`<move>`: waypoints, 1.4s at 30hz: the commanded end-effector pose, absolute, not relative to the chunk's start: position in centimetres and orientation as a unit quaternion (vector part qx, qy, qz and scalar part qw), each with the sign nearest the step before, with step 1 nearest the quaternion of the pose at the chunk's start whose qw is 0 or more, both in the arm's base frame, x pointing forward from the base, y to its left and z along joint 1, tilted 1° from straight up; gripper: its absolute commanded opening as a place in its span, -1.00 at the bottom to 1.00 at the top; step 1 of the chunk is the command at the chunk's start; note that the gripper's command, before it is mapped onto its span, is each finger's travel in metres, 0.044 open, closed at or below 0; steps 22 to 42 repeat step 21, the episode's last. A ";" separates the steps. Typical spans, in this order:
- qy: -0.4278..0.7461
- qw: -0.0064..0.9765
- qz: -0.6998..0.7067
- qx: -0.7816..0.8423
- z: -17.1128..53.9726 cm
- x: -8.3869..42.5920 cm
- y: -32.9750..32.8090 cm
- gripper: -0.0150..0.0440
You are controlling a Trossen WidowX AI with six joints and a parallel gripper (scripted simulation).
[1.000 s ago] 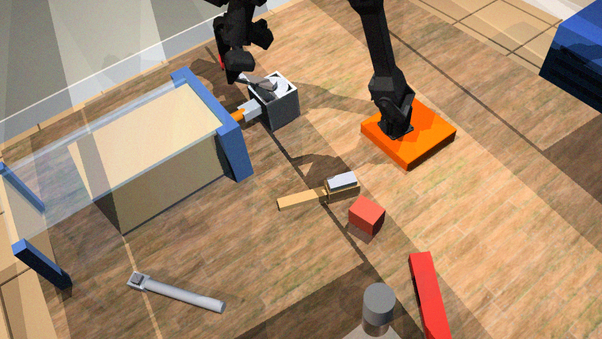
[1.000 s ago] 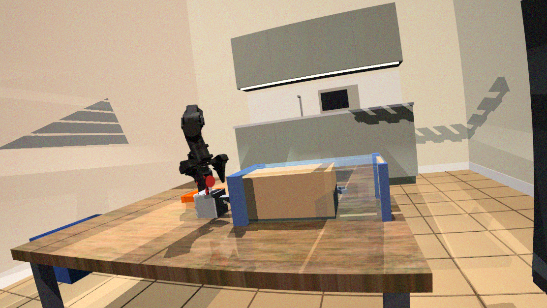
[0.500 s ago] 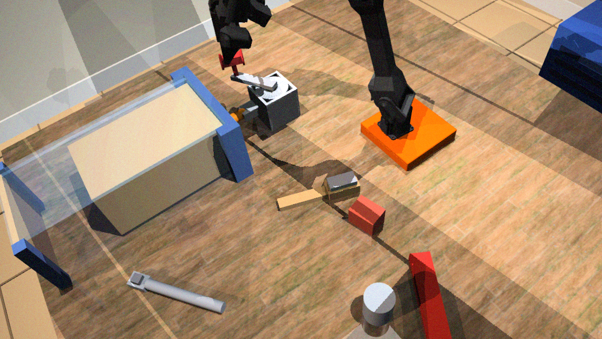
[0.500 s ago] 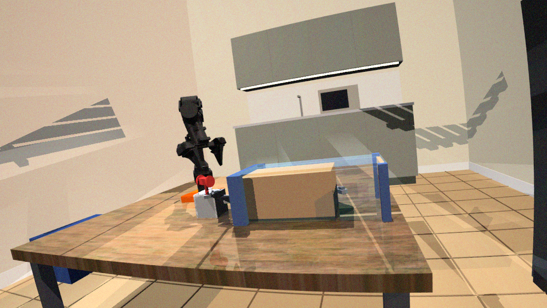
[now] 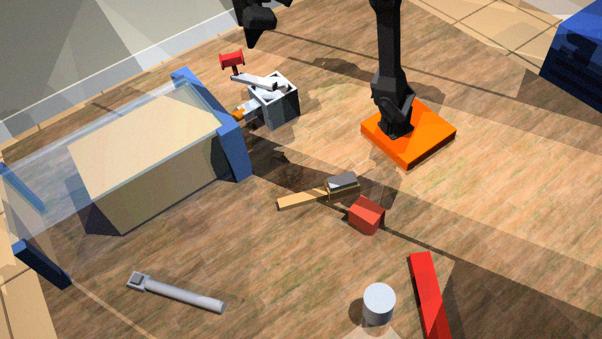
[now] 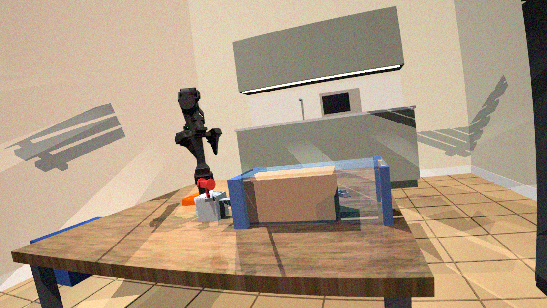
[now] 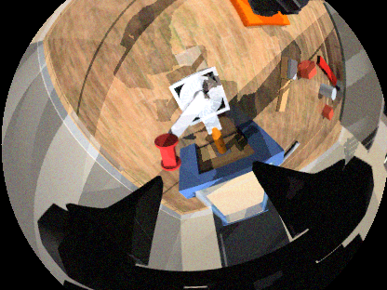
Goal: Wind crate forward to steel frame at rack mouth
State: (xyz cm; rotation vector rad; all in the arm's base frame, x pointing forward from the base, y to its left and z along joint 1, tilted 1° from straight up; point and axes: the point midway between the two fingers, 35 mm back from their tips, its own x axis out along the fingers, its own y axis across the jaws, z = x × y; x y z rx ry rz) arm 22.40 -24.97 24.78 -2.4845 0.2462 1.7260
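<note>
The tan crate (image 5: 143, 143) (image 6: 294, 199) (image 7: 237, 195) sits flat in the clear-panelled cubby, its front close behind the blue steel frame (image 5: 237, 155) (image 6: 239, 202); contact cannot be told. An orange strap piece (image 5: 237, 114) (image 7: 218, 140) shows between frame and winch. The grey winch (image 5: 284, 109) (image 6: 206, 208) (image 7: 216, 99) has the handle's arm (image 5: 252, 80) (image 7: 188, 113) on top. Its red grip (image 5: 231, 59) (image 6: 206, 184) (image 7: 167, 151) stands upright. The square key is hidden. My gripper (image 6: 206, 154) (image 7: 208, 174) is open and empty, above the handle and touching nothing.
A wooden-handled tool (image 5: 301, 199) (image 7: 284, 95), a red block (image 5: 366, 214) (image 7: 307, 70), a red bar (image 5: 429, 290), a grey cylinder (image 5: 379, 302) (image 7: 327, 91) and a grey rod with a square end (image 5: 185, 295) are on the bench. The arm stands on an orange base (image 5: 429, 130).
</note>
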 end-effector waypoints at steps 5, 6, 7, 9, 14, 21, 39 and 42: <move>0.071 0.059 0.623 -0.776 24.7 15.6 -18.9 1.00; 0.071 0.059 0.623 -0.776 24.7 15.6 -18.9 1.00; 0.071 0.059 0.623 -0.776 24.7 15.6 -18.9 1.00; 0.071 0.059 0.623 -0.776 24.7 15.6 -18.9 1.00; 0.071 0.059 0.623 -0.776 24.7 15.6 -18.9 1.00; 0.071 0.059 0.623 -0.776 24.7 15.6 -18.9 1.00; 0.071 0.059 0.623 -0.776 24.7 15.6 -18.9 1.00; 0.071 0.059 0.623 -0.776 24.7 15.6 -18.9 1.00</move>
